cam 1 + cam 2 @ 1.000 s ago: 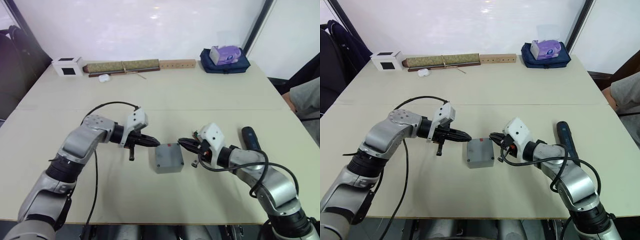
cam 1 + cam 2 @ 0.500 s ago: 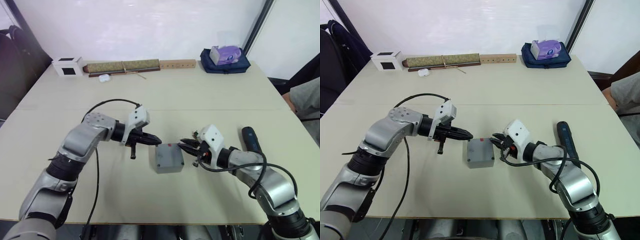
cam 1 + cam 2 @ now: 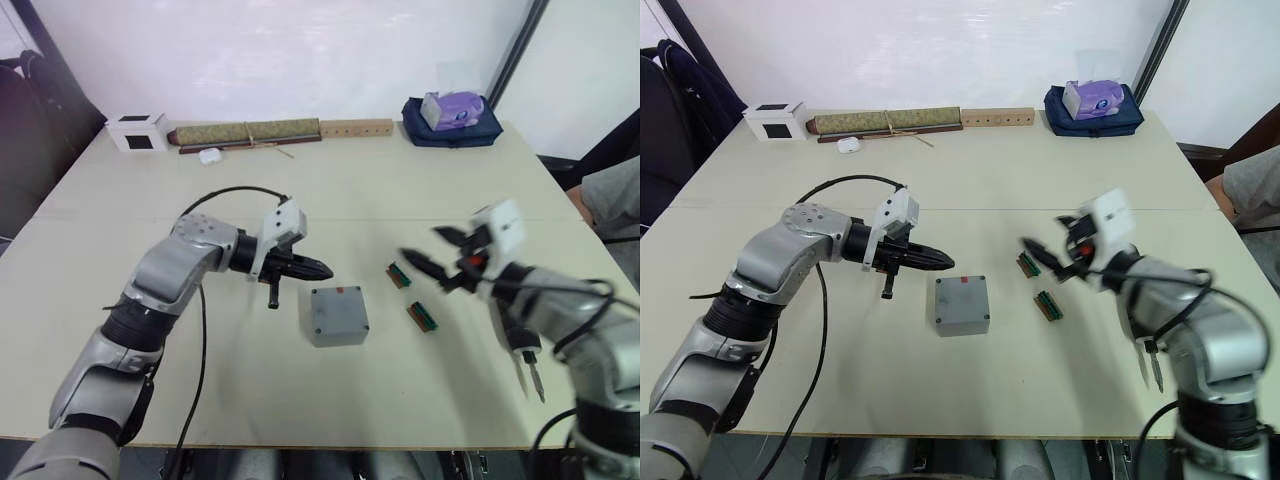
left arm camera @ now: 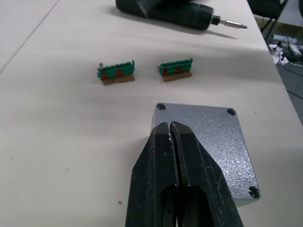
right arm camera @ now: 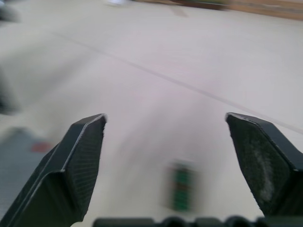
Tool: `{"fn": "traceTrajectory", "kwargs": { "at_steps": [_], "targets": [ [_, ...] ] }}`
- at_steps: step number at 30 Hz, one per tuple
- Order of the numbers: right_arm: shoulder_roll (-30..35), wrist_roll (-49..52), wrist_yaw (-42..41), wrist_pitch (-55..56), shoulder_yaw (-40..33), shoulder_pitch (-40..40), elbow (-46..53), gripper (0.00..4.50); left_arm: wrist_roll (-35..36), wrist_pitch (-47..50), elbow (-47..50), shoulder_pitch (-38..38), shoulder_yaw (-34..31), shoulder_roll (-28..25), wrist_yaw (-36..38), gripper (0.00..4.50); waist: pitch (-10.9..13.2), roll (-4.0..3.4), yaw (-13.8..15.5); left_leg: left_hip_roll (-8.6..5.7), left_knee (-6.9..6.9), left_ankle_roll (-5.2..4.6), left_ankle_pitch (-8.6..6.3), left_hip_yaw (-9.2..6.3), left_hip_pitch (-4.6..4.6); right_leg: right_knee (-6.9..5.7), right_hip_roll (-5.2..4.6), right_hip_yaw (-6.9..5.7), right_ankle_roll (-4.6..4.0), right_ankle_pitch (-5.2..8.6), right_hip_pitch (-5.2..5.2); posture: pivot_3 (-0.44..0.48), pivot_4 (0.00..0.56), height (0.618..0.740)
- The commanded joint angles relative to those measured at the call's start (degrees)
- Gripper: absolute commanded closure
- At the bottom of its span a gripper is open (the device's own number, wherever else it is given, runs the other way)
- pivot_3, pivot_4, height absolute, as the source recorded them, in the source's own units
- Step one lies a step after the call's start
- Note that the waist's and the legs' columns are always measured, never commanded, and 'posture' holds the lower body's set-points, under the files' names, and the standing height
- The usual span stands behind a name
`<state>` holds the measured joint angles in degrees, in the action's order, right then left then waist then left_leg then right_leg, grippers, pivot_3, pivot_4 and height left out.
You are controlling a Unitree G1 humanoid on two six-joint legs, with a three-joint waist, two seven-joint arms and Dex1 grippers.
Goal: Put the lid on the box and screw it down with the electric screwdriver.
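Observation:
The grey box (image 3: 338, 334) stands in the middle of the table with the lid (image 3: 336, 309) lying flat on top of it, a small red mark at the lid's far edge. My left gripper (image 3: 322, 270) is shut and empty, its tip just behind the lid's far left corner; the left wrist view shows the lid (image 4: 208, 142) beneath its tip. Well to the right of the box, my right gripper (image 3: 425, 250) is lifted off the table and wide open, holding nothing. The electric screwdriver (image 3: 522, 350) lies on the table under my right forearm, bit toward me.
Two small green-brown strips (image 3: 399, 275) (image 3: 421, 317) lie right of the box. Along the far edge are a white cube (image 3: 135, 131), a rolled mat (image 3: 245, 132), a wooden block (image 3: 355, 128) and a blue bag (image 3: 450, 118). A person (image 3: 612, 205) sits at the right.
My right gripper has opened wide and pulled away from the box, up and to the right, uncovering the two strips. My left gripper shifted slightly right, still shut.

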<state>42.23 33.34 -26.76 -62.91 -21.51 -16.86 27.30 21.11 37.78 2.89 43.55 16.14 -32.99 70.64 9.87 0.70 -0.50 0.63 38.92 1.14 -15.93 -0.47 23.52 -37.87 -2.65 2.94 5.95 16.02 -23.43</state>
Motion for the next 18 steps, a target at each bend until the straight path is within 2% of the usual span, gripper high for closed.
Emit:
{"fn": "traceTrajectory", "kwargs": {
  "at_steps": [1,4,6,9,11,13,18],
  "targets": [
    [7.3,3.3,-1.5,-12.1,-5.5,-0.1,-1.2,0.17,1.8,-1.6,4.0,1.3,-0.3,0.4,1.9,4.5,0.0,0.0,-0.2,0.0,-0.05,-0.01,0.0,0.01,0.0,0.02,0.0,0.02,0.0,0.0,-0.01,0.0,0.15,0.74],
    [10.7,3.0,-0.1,-20.5,-6.8,-0.8,-3.0,0.17,1.9,-2.3,5.8,1.1,0.5,0.8,2.5,4.5,0.0,-0.01,-0.5,0.04,-0.09,-0.03,-0.01,0.02,-0.01,0.04,0.03,0.04,0.0,0.0,-0.01,0.0,0.15,0.74],
    [8.9,4.3,0.8,-27.2,-10.3,-5.1,-6.1,0.17,3.9,-1.1,6.4,1.0,-0.7,2.3,2.2,4.5,0.0,-0.02,-0.6,0.07,-0.08,-0.03,-0.02,0.06,-0.08,0.01,0.07,0.08,0.0,0.0,0.0,0.0,0.15,0.74],
    [11.6,7.8,0.4,-29.6,-10.8,-5.0,-9.4,0.17,6.0,0.4,6.6,0.9,-1.9,3.9,1.1,4.5,0.0,-0.06,-0.4,0.07,-0.07,-0.03,-0.02,0.09,-0.11,0.0,0.07,0.13,0.0,-0.01,0.02,0.0,0.15,0.74],
    [21.1,11.2,-2.9,-29.6,-4.6,1.2,-10.3,0.17,5.1,-0.7,7.7,-0.7,-0.6,3.6,0.9,4.5,0.0,-0.2,0.0,0.07,-0.08,-0.04,-0.02,0.09,-0.08,0.03,0.07,0.12,0.0,0.0,0.01,0.0,0.15,0.74],
    [26.2,13.5,-5.3,-29.6,-0.6,4.4,-10.9,0.17,4.6,-1.6,8.9,-2.2,0.5,3.3,1.1,4.5,0.1,-0.25,-0.1,0.04,-0.15,-0.1,-0.05,0.11,-0.02,0.17,-0.04,0.08,0.04,0.03,0.02,0.0,0.15,0.74],
    [25.6,10.5,-4.9,-29.2,4.2,3.9,-16.9,0.17,3.9,-2.2,10.9,-3.8,1.4,2.7,0.2,4.5,0.1,-0.19,-0.6,0.05,-0.09,-0.17,-0.1,0.17,-0.05,0.33,0.0,0.15,0.07,0.0,0.08,0.0,0.15,0.74]
  ]
}}
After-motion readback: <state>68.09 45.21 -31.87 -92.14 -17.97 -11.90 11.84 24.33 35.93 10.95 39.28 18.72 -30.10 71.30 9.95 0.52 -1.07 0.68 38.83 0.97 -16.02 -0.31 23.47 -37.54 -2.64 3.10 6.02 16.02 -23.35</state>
